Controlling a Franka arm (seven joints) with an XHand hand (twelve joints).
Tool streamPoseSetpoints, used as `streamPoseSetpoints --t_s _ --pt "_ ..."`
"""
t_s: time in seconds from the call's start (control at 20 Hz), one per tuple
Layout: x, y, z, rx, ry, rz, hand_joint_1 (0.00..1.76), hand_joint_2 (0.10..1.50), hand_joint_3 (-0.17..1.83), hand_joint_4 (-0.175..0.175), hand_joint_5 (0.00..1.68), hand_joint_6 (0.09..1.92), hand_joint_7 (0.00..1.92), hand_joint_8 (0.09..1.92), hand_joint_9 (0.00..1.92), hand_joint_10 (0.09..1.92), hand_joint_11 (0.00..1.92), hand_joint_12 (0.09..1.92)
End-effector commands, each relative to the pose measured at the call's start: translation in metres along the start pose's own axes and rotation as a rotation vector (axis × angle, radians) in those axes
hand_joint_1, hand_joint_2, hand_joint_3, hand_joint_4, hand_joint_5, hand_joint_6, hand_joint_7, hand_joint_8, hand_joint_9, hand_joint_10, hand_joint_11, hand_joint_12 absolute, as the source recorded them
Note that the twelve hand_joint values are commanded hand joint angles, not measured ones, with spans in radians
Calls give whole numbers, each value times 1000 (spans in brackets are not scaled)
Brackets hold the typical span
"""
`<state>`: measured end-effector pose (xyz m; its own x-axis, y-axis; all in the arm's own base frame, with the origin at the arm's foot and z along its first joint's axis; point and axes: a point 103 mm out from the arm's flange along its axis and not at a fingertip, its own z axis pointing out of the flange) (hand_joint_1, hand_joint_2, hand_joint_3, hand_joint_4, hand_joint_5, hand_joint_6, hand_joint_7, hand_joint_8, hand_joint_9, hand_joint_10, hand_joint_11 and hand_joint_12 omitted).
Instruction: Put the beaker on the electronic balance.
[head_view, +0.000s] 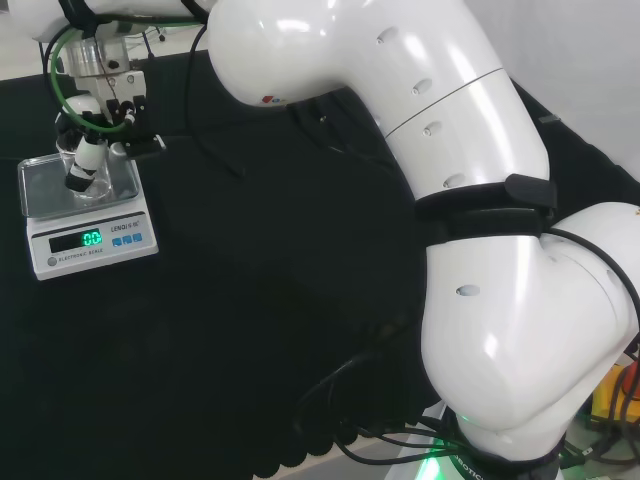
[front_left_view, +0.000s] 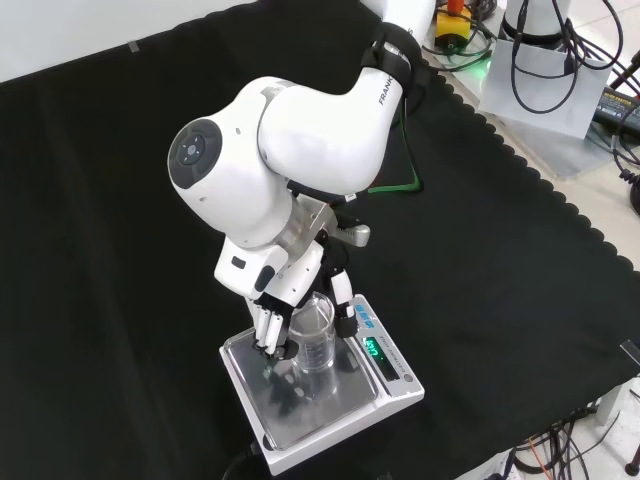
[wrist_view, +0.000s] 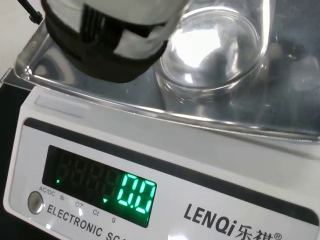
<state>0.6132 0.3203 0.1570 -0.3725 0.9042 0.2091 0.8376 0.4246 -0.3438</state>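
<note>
From where I sit, the black-clothed surface (front_left_view: 120, 250) lies bare on every side of the balance (front_left_view: 325, 405) in the front view, so I see open room to approach from the view's left, right and near edge; over the pan the way is taken up by the hand (front_left_view: 285, 300), whose fingers hang on both sides of the beaker (front_left_view: 313, 345), close against it in that view; the big white link (front_left_view: 290, 140) stands above and behind them; in the head view cables (head_view: 75, 50) crowd the space over the hand.
</note>
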Motion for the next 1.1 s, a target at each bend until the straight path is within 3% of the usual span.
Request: streamPoseSetpoints --t_s 0.05,0.1,0.15,0.2,0.25,0.35,0.4,0.5,0.55,0.65,1.1 --pt "-2 -1 1 -4 13 1 1154 923 701 14 708 1551 802 1541 1003 1338 1138 1064" --pt "-3 -2 1 -4 20 -2 1128 938 662 -55 718 1529 769 1547 1004 1316 1156 1047" --pt "-3 -3 0 -15 24 -10 1149 863 710 -106 645 1534 735 1551 1005 1292 1180 1027" --pt "-4 -6 0 -49 23 -19 1165 776 789 -127 558 1544 707 1543 1004 1261 1189 1019" --pt "-4 -7 -1 -72 27 -29 1128 670 821 -101 387 1366 654 1461 964 1180 1101 1065" --pt "-5 -10 -3 -103 27 -38 961 548 709 -15 121 616 401 1213 718 1016 720 1257" --pt "-5 -11 -4 -111 27 -41 887 532 620 24 60 327 249 1087 557 969 488 1369" --pt "-7 -14 -5 -154 39 -58 779 545 433 74 13 87 68 703 241 927 142 1493" --pt "-7 -17 -6 -210 49 -80 744 563 353 87 5 87 32 526 130 924 69 1482" --pt "-8 -22 -9 -289 62 -109 699 597 228 100 0 87 6 336 31 889 14 1401" --pt "-16 -35 -35 -424 93 -134 639 642 78 109 0 87 0 167 0 724 0 1152"
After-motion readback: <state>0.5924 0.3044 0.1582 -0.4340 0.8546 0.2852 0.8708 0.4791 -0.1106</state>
